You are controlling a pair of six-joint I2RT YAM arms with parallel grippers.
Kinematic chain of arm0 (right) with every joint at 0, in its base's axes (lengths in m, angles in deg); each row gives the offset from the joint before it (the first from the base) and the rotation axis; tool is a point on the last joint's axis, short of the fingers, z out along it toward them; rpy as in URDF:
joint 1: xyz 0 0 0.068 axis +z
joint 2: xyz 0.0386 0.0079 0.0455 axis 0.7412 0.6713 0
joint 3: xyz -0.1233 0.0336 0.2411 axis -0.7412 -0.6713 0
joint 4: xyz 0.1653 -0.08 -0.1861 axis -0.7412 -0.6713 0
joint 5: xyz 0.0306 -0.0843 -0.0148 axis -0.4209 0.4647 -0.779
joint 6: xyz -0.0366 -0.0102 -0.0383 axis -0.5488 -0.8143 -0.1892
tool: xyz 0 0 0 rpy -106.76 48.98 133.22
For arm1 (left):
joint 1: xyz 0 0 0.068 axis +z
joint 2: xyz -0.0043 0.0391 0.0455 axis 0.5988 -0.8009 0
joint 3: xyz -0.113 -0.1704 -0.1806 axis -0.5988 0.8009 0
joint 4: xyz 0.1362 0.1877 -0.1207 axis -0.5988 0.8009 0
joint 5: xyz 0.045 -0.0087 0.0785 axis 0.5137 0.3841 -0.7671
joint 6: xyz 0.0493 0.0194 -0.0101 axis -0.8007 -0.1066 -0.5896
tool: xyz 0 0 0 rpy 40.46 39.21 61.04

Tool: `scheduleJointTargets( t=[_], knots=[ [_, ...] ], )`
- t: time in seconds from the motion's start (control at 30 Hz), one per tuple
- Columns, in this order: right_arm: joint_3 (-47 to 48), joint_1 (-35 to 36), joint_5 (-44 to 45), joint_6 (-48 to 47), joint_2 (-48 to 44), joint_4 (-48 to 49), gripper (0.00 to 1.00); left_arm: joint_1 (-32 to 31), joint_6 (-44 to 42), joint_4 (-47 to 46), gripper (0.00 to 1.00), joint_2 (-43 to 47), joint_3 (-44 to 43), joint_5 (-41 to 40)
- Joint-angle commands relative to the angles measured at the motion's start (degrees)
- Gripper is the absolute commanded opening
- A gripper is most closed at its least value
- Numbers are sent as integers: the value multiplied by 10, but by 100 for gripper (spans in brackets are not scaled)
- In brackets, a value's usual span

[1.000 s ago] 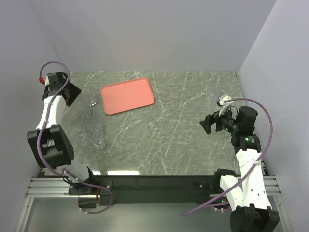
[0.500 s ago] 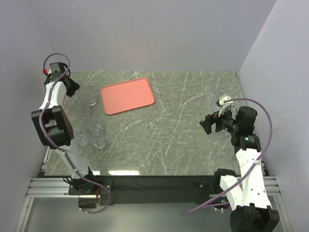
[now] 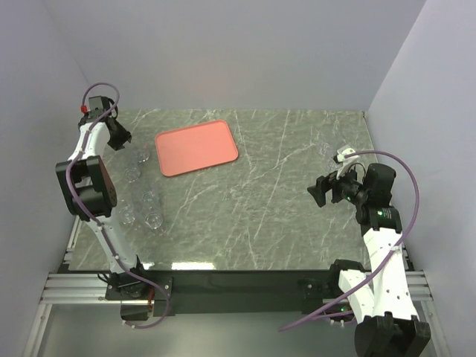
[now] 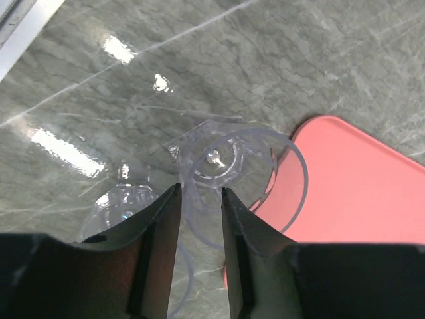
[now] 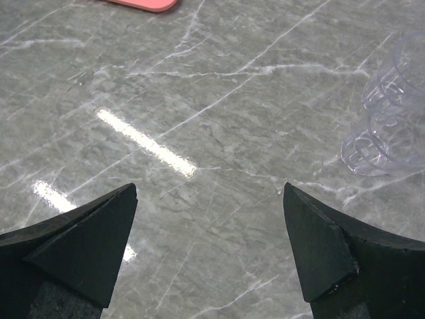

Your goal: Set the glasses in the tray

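Observation:
The salmon-red tray [image 3: 196, 147] lies empty at the back left of the table. Several clear glasses stand left of and in front of it: one [image 3: 141, 158] by its left edge, another [image 3: 132, 173], and three nearer [image 3: 151, 199]. My left gripper [image 3: 123, 140] is just up-left of the first glass. In the left wrist view its jaws [image 4: 200, 189] stand a narrow gap apart over that glass's [image 4: 222, 163] rim, beside the tray [image 4: 358, 193]. My right gripper [image 3: 320, 192] is wide open and empty [image 5: 209, 189]; clear glasses [image 5: 390, 113] stand behind it.
Grey marble table top [image 3: 282, 193] with white walls at the left, back and right. The glass at the far right [image 3: 325, 149] stands near the right wall. A second glass [image 4: 123, 206] touches the one under the left jaws.
The left arm has swung its gripper toward the back and then right, closer to the glass by the tray. The glasses and the right arm have not moved.

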Motion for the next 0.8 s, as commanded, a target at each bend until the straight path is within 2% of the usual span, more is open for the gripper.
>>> scheduleJointTargets(
  t=[0.0,0.23,0.33,0.57,0.77],
  knots=[
    [-4,-1,1,-9,0,8,97,-3,-19,14,36,-11,-28,-9],
    [-4,-1,3,-9,-1,8,97,-4,-26,23,36,-33,-42,-28],
    [-5,-2,5,-8,-1,8,97,-7,-28,27,30,-41,-51,-29],
    [-4,-2,9,-8,-1,9,97,-14,-33,35,0,-48,-85,-37],
    [-5,-1,12,-10,-1,9,97,-24,-35,22,0,-23,-94,-36]
  ],
)
